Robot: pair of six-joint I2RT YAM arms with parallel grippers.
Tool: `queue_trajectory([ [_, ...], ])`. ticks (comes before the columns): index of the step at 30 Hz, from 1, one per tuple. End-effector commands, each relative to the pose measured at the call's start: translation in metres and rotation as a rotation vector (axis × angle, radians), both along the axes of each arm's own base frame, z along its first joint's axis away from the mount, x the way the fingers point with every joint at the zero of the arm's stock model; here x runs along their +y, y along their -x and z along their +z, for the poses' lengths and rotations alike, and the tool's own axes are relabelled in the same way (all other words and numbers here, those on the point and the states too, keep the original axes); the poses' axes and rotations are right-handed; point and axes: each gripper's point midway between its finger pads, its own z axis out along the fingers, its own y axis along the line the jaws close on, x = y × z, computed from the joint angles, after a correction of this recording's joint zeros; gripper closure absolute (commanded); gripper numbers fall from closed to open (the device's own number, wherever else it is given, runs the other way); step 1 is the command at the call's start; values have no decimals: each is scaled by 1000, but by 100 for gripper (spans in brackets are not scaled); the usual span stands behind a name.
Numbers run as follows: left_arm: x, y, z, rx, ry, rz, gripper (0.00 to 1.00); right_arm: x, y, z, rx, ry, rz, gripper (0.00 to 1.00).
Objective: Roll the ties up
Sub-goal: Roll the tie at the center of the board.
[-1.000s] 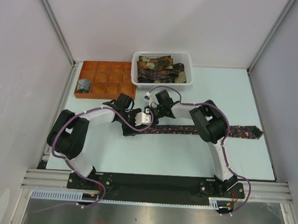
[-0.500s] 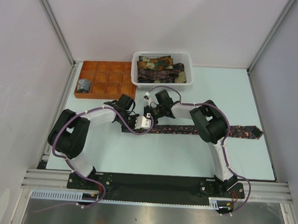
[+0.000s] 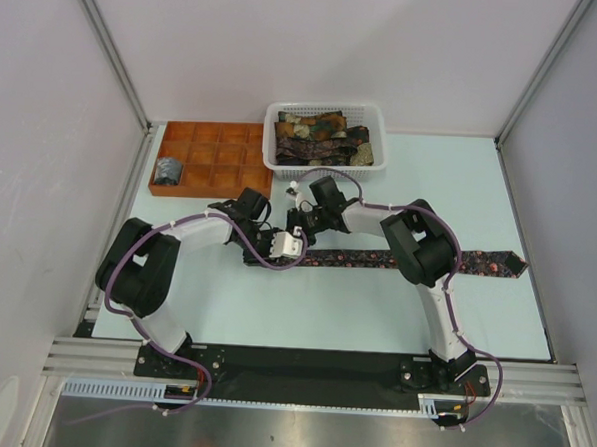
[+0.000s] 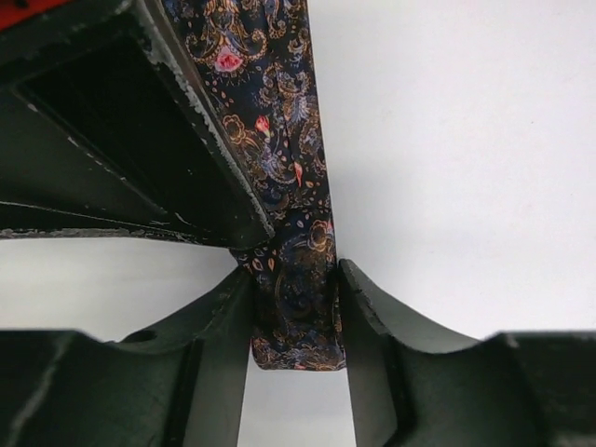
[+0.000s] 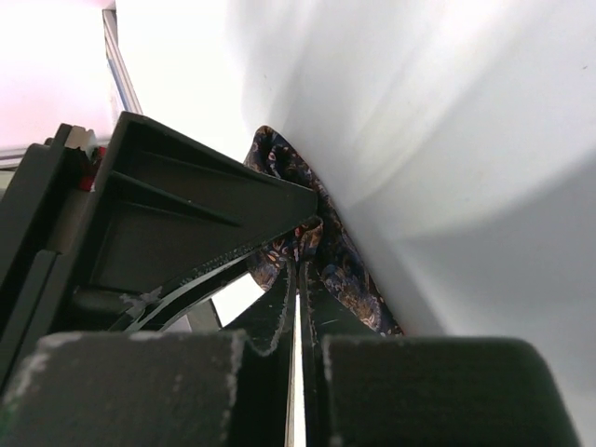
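Note:
A long dark tie (image 3: 377,260) with small pink-red marks lies flat across the table, its wide pointed end at the right. My left gripper (image 3: 259,253) is at its narrow left end. In the left wrist view that end (image 4: 279,140) sits between the two fingers, which press on both its edges, so the left gripper (image 4: 293,279) is shut on it. My right gripper (image 3: 292,231) reaches in from behind, just beside the left one. Its jaws (image 5: 300,251) are shut, with tie fabric (image 5: 349,270) bunched at the fingertips.
A white mesh basket (image 3: 376,117) at the back holds several more folded ties (image 3: 318,139). Left of it lies an orange compartment tray (image 3: 212,159) with one dark roll (image 3: 168,170) in a left cell. Grey walls stand close on both sides.
The left gripper has stayed at nearly the same place along the tie and its fingers have closed in from wide apart onto the narrow end. The right arm has barely moved.

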Motion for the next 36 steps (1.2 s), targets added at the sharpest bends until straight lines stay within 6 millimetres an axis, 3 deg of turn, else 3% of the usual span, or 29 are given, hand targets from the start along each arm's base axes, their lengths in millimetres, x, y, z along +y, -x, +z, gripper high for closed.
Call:
queue_trajectory([
  [1, -1, 6, 0, 42, 8, 32, 62, 3, -8, 34, -42, -58, 18, 90],
  [4, 0, 7, -3, 51, 1, 31, 68, -15, -24, 50, -59, -74, -25, 84],
  [10, 0, 6, -3, 51, 3, 33, 69, -52, -48, 39, -67, -13, -100, 81],
  [15, -1, 5, -4, 53, 4, 36, 68, -63, -43, 12, -73, 86, -76, 82],
  [20, -2, 4, -2, 52, 11, 42, 68, -73, -28, -3, -50, 147, -49, 84],
  [28, -3, 6, -1, 53, 18, 44, 67, -79, -10, 2, -31, 155, -5, 87],
  [36, -2, 5, -2, 53, 14, 50, 67, -99, -50, 13, -74, 132, -101, 86],
])
